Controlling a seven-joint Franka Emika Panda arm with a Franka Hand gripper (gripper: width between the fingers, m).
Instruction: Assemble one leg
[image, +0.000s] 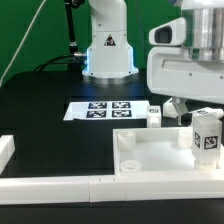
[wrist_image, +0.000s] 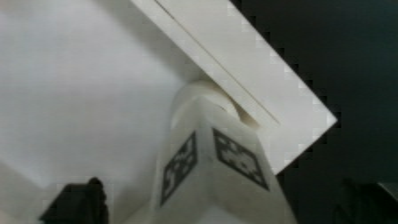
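Right now my pincer (wrist_image: 222, 208) stands apart, one dark finger (wrist_image: 80, 203) clear of the leg (image: 207, 140), which stands upright between my fingers, at a corner of the white tabletop (image: 140, 160).

No words, brands or numbers legible, black triangle sign (image: 108, 43) on white robot base (image: 108, 55), black-and-white square tags printed on marker board (image: 108, 109), like tags on faces of leg (image: 207, 133), patterns only, no characters.
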